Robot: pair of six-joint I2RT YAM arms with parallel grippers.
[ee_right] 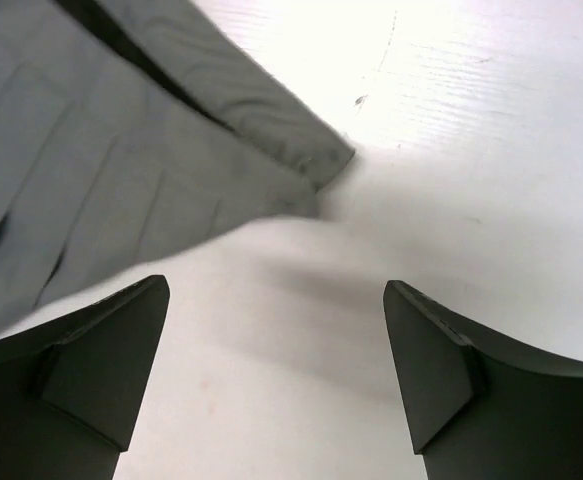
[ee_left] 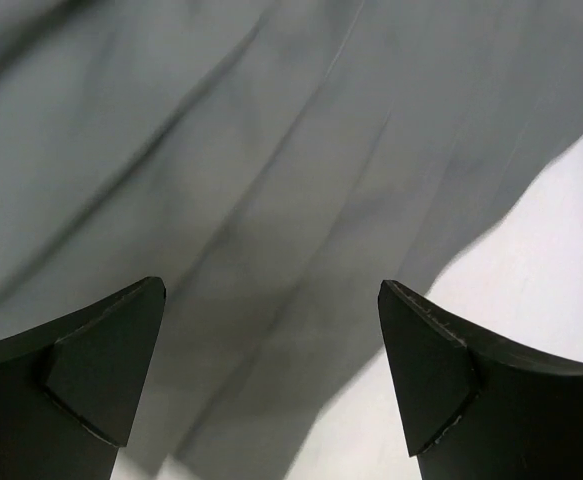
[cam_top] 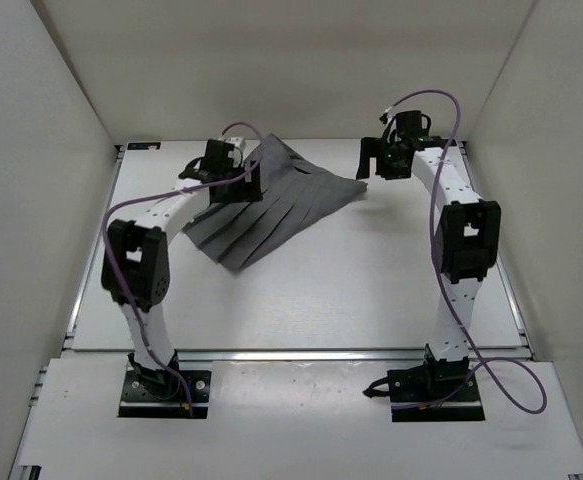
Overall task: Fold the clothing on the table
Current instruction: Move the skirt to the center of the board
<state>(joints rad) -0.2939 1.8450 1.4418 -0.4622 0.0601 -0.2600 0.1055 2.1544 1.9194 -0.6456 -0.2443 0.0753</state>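
Note:
The clothing (cam_top: 271, 208), a dark grey pleated skirt, lies fanned out on the white table (cam_top: 371, 280) at the back left of centre. My left gripper (cam_top: 251, 180) hangs over its left part, open; in the left wrist view the clothing (ee_left: 221, 160) fills most of the frame beneath the left gripper (ee_left: 271, 290), with nothing between the fingers. My right gripper (cam_top: 369, 160) is just past the skirt's right corner, open. In the right wrist view that corner (ee_right: 316, 160) lies apart from the right gripper (ee_right: 276, 285), with bare table (ee_right: 451, 150) under it.
White walls (cam_top: 41, 150) enclose the table on the left, back and right. A metal rail (cam_top: 301, 353) runs along the near edge, with both arm bases (cam_top: 166, 385) on the near side of it. A purple cable (cam_top: 516, 385) loops off the right arm.

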